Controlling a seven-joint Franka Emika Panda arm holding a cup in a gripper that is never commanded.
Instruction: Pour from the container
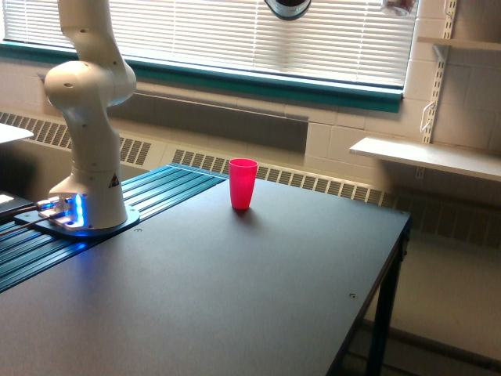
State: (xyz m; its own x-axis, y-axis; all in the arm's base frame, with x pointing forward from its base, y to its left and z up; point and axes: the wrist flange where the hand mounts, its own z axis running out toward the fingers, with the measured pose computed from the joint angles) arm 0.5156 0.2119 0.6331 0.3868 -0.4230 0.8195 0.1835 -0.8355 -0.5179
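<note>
Peeking in at the top edge near the right corner, the container [399, 6] is showing only as a small clear sliver with reddish bits, high above the tabletop [258, 290]. The tool is sitting out of frame, so its grip cannot be told. A red cup [243, 183] is standing upright below.
</note>
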